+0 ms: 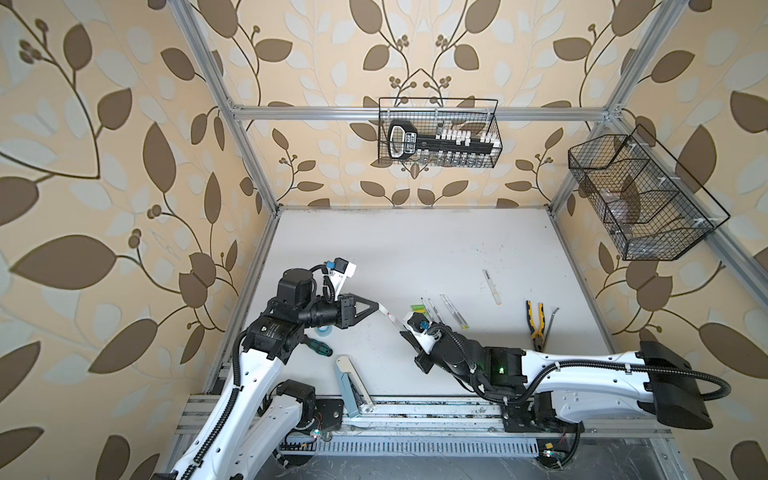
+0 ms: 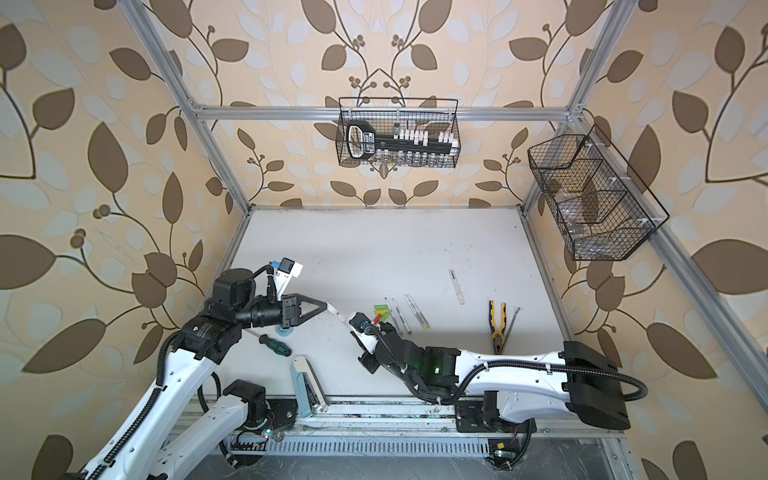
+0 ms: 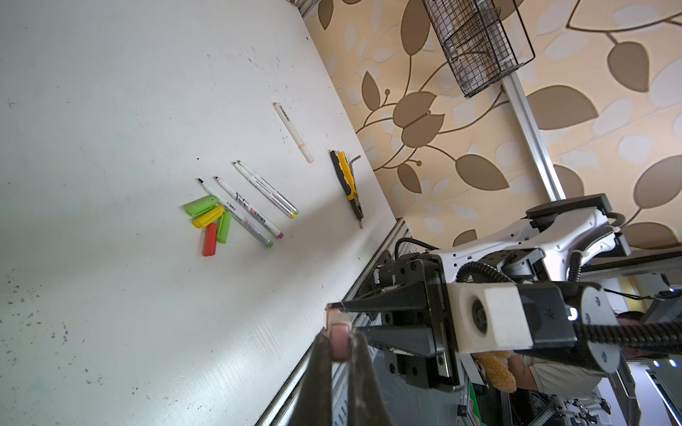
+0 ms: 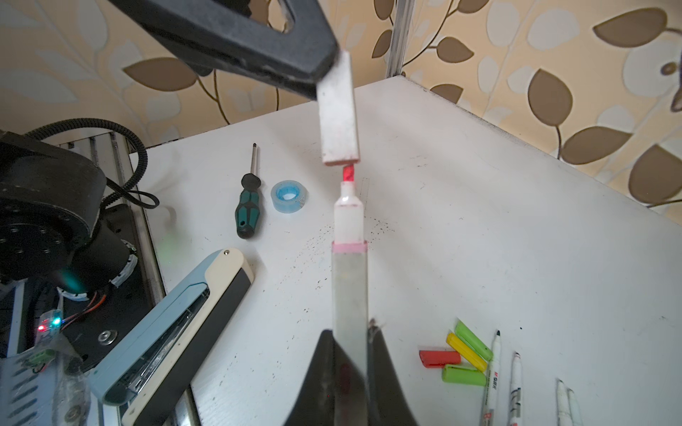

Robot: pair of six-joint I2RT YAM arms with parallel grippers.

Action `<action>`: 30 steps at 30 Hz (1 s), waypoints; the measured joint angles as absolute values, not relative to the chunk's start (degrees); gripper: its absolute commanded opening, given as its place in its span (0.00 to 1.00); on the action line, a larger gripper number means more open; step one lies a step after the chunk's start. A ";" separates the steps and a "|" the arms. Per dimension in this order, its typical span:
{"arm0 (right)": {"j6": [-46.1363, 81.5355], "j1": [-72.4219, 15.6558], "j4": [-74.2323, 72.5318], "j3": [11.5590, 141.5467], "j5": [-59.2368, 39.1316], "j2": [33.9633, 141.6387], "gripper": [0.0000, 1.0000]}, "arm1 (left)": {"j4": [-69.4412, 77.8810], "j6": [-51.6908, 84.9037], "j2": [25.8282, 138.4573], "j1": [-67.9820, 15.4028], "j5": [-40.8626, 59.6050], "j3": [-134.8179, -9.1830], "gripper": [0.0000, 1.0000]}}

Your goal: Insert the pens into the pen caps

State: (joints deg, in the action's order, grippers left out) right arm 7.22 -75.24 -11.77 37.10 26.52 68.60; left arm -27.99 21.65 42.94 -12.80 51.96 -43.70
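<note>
Left gripper (image 1: 376,308): jaws pinched on whitish cap (image 4: 339,121), which juts from the fingertips toward 4 o'clock in both top views. The cap's gripped end is hidden between the fingers.

Right gripper (image 4: 350,343): jaws clamped round thick white pen (image 4: 349,287), which has a pink band below its shoulder. Its red nib (image 4: 348,173) points to 10 o'clock at the cap's open mouth. Whether the nib touches or has entered the mouth cannot be told. The barrel is outside the cap and the pen's rear end is hidden in the gripper.

Location: the pair hangs above the table (image 1: 415,249), close to its centre, slightly toward 8 o'clock.

Loose caps (image 3: 208,216): four (two green, one yellow, one red) in a touching heap on the table at 3 o'clock of the nib. In both top views the right wrist partly covers them.

Slim pens (image 3: 249,207): four, uncapped, at 3 o'clock of the heap. The nearest lies against a green cap. Their print is too small to read, and the right wrist view cuts off their lower ends.

White pen with orange band (image 1: 491,286): lies alone, at 1 o'clock of the slim pens.

Pliers (image 1: 535,320): at 3 o'clock of the slim pens, with a grey metal piece of unclear kind beside them.

Screwdriver (image 4: 248,206) and tape roll (image 4: 289,196): at 7 o'clock of the left gripper, partly under the left arm in both top views.

Stapler (image 4: 173,324): at the table's 6 o'clock edge.
</note>
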 measured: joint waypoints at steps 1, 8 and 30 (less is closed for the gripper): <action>7.14 -75.26 -11.77 37.12 26.50 68.60 0.11 | -27.99 21.65 42.94 -12.80 51.96 -43.70 0.00; 6.50 -75.26 -11.77 37.60 26.41 68.60 0.11 | -27.94 21.65 43.33 -12.80 52.03 -43.70 0.00; 4.40 -75.26 -9.30 39.66 28.10 69.84 0.11 | -27.62 21.41 47.40 -15.97 51.40 -43.16 0.00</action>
State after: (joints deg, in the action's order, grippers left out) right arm 4.40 -75.26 -9.30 39.66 28.10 69.84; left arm -27.62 21.41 47.40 -15.97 51.40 -43.16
